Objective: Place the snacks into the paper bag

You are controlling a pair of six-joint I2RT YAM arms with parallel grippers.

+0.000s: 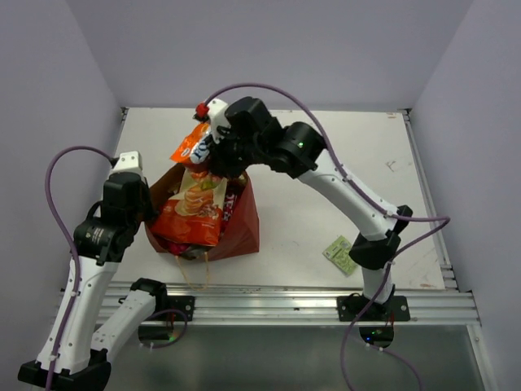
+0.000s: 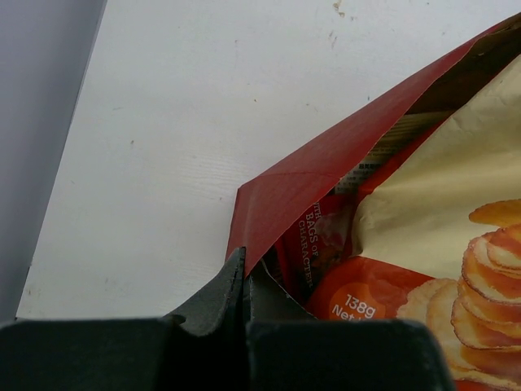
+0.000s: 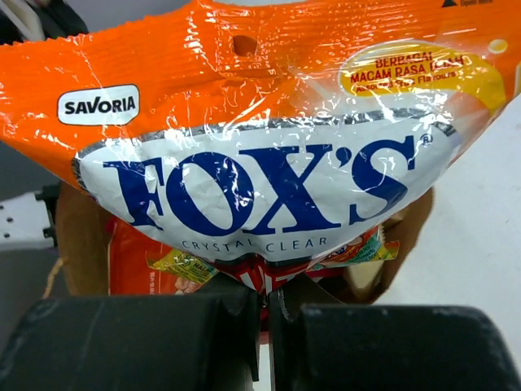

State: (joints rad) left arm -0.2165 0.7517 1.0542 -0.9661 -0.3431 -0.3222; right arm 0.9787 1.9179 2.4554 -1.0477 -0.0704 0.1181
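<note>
Step in hand, as I read it: get the orange crinkly FOX'S sweet packet (image 3: 260,163) into the dark red-brown paper carrier bag (image 1: 244,232).

- The right pincer (image 3: 264,300) is clenched on the packet's lower seam. In the right wrist view the packet fans out at 12 o'clock from the jaws and fills most of the view.
- In the top view the packet sits at 9 o'clock of that pincer, at the bag's far rim (12 o'clock of the mouth). Its height above the rim can't be read.
- The left pincer (image 2: 244,281) is clamped shut on the bag's rim fold on the bag's 9 o'clock side, which pins the mouth open.
- The bag is crowded. The large tan-and-orange crisp pouch (image 1: 195,208) lies across the mouth and pokes out, with more packets under it.

Doing it well:
- Carry the packet toward 6 o'clock until it is over the mouth, not the rim.
- Lower it free end first and aim for the gap beside the pouch.
- Release only once most of it is below the rim.
- Leave the left clamp as it is, or the bag may fold or tip.
- Risk: the slick film skids off the pouch and lands on the white table (image 1: 326,155) at 12 o'clock.

The small flat green sachet (image 1: 340,254) lies on the table at 4 o'clock of the bag, well apart, not yet bagged.
</note>
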